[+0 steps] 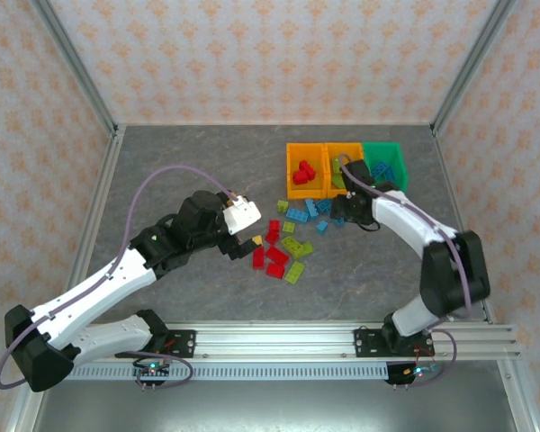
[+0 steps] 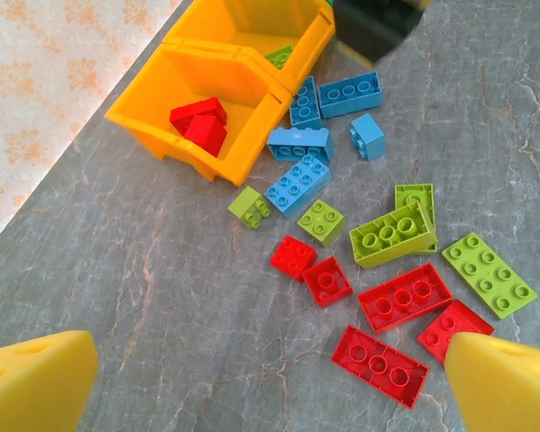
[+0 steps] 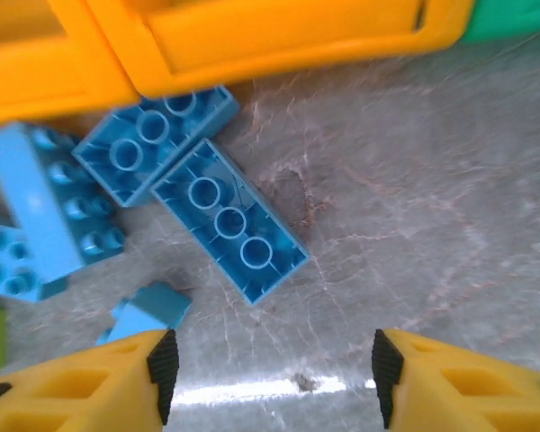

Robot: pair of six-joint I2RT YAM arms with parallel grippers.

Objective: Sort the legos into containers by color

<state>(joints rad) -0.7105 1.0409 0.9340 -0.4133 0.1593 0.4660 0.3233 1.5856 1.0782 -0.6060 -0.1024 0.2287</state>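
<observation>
Looking from the top: a gray table [image 1: 180,171] with stone-like marks, and walls [image 1: 252,54] with orange flower paper.
Bins: three smooth plastic boxes stand touching in a row at the far right. The left orange bin [image 1: 291,171] has red bricks in it, the middle orange bin [image 1: 346,148] has lime ones, and the green bin [image 1: 387,148] has blue ones.
Legos [image 1: 283,245]: small bumpy bricks in red, lime and blue lie loose just in front of the bins.
Left gripper [image 1: 245,245]: hangs just left of the loose red ones.
Right gripper [image 1: 340,219]: sits by the loose blue ones, near the middle orange bin.
Left wrist view: two soft yellow fingers [image 2: 36,382] stand wide apart with nothing between them. Flat red bricks [image 2: 403,297] are nearest. Lime bricks [image 2: 391,234] and blue bricks [image 2: 297,184] lie farther off.
Right wrist view: blurry. Yellow fingers with black ridged pads [image 3: 165,369] stand wide apart and hold nothing. A blue brick [image 3: 229,225] with three round rings in a row lies ahead of them, touching another blue one beside the orange wall.
</observation>
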